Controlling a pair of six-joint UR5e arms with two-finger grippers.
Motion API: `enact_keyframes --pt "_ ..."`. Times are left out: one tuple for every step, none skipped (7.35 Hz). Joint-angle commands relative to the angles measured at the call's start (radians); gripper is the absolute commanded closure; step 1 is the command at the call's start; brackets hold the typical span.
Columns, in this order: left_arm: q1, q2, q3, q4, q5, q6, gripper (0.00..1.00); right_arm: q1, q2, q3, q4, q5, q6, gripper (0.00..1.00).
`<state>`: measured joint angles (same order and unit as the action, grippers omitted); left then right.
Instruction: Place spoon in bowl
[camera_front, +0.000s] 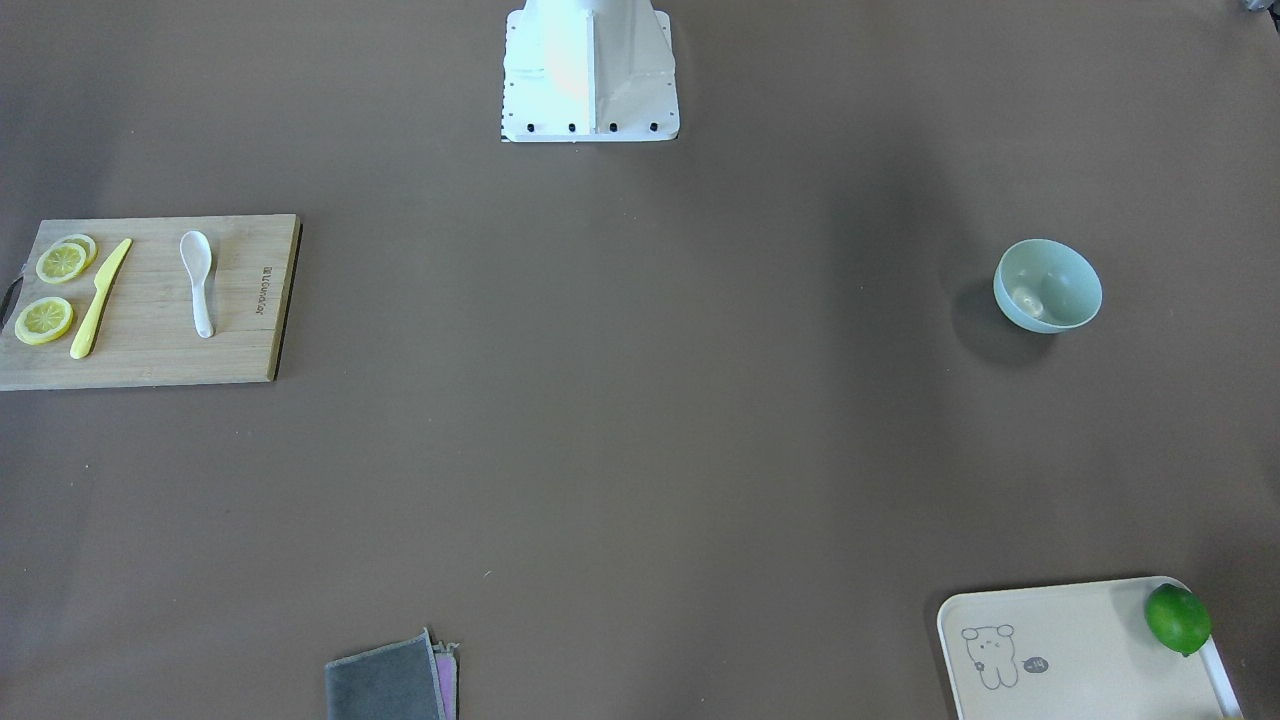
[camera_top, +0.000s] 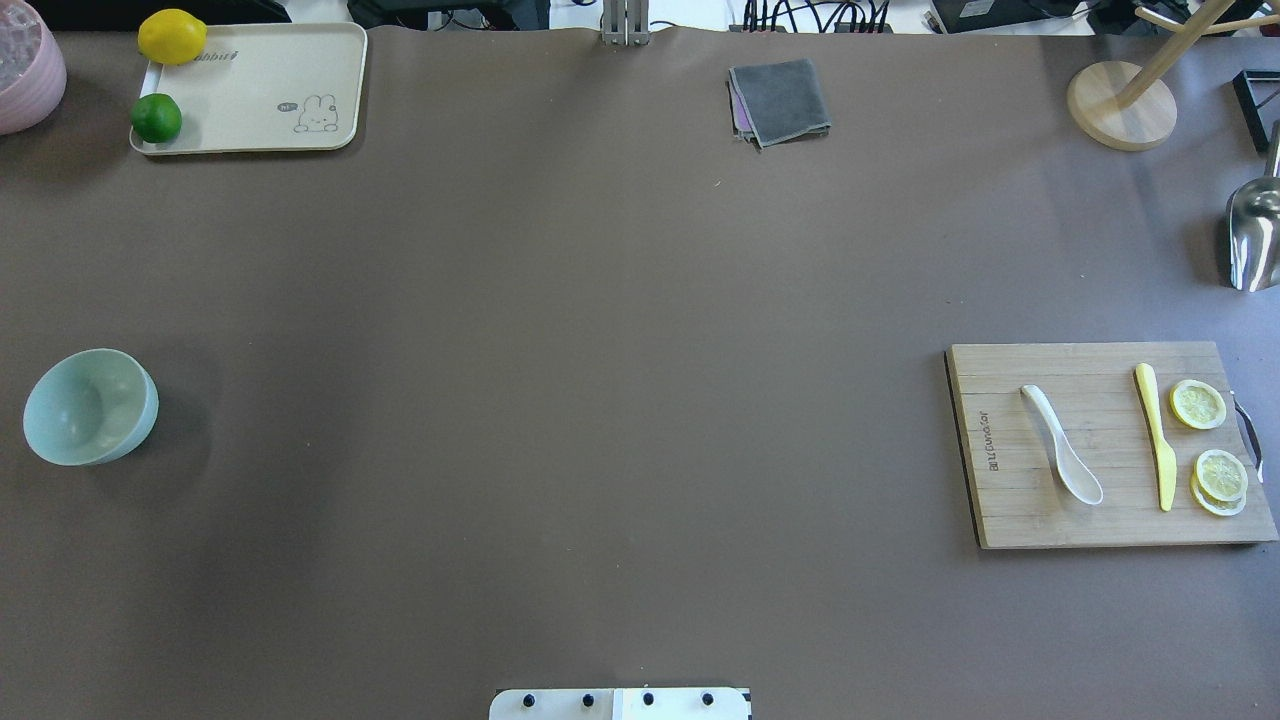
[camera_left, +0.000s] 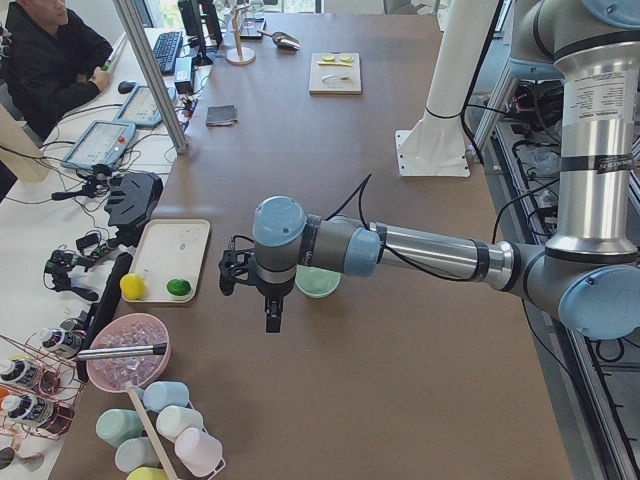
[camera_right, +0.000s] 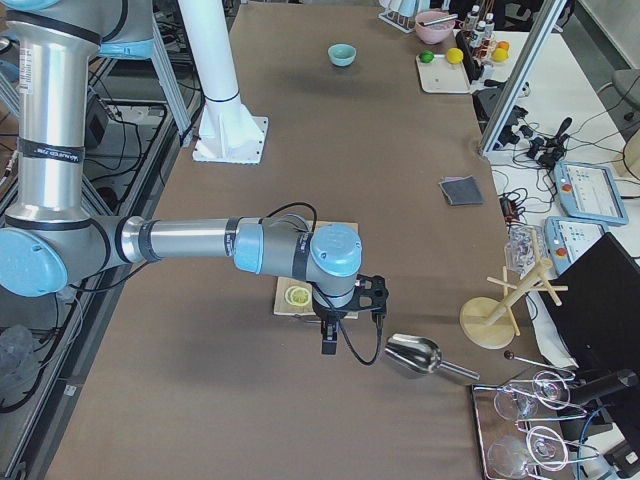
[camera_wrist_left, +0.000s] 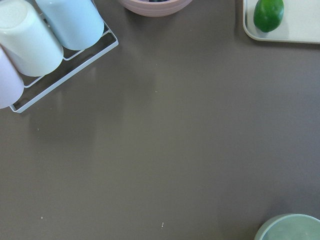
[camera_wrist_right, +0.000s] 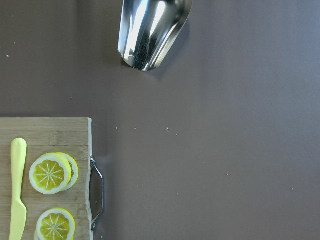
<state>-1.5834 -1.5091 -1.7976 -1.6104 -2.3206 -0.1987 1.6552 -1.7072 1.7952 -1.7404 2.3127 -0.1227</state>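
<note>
Spoon (camera_top: 1062, 445) was found flat on cutting board (camera_top: 1010, 520) at desk's (camera_top: 600, 350) right end, long axis approx. front-to-back, scoop twd robot. Right pincer (camera_right: 328, 345), the nearer one, was hung beyond board's handle end, so spoon lay inboard, past yellow knife (camera_top: 1155, 440). Bowl (camera_top: 90, 405) was set well apart, nr left pincer (camera_left: 272, 322). Whether either pincer was released or clenched couldn't be told.

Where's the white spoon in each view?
Front-facing: spoon left, on cutting board.
Overhead: spoon right, on that board.
Exterior left: far board, too small to tell.
Exterior right: hidden behind right arm.
Left wrist: not in it.
Right wrist: not in it.
Landmark: cutting board.
</note>
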Motion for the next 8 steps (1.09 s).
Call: enact_keyframes --pt "0.005 -0.008 0.016 0.007 -0.002 0.007 0.02 0.000 -0.006 0.009 0.001 -0.001 0.000 0.00" --pt "0.003 -0.008 0.024 0.003 -0.005 0.005 0.02 0.000 -0.008 0.018 0.001 0.001 0.000 0.00" --pt "0.003 -0.003 0.027 0.003 -0.005 0.007 0.02 0.000 -0.008 0.016 0.001 0.001 0.000 0.00" --pt "0.002 -0.002 0.030 0.001 -0.005 0.007 0.02 0.000 -0.006 0.015 0.001 0.001 0.000 0.00" --pt "0.002 -0.003 0.026 0.001 -0.005 0.005 0.02 0.000 -0.006 0.015 0.001 -0.001 0.000 0.00" --pt "0.000 0.006 0.000 0.004 -0.006 0.005 0.02 0.000 -0.008 0.018 0.001 0.008 -0.002 0.00" --pt "0.002 0.006 0.003 0.006 -0.003 0.005 0.02 0.000 -0.009 0.016 0.001 0.010 -0.006 0.00" --pt "0.003 0.006 0.001 0.006 -0.003 0.004 0.02 0.000 -0.008 0.016 0.001 0.011 -0.006 0.00"
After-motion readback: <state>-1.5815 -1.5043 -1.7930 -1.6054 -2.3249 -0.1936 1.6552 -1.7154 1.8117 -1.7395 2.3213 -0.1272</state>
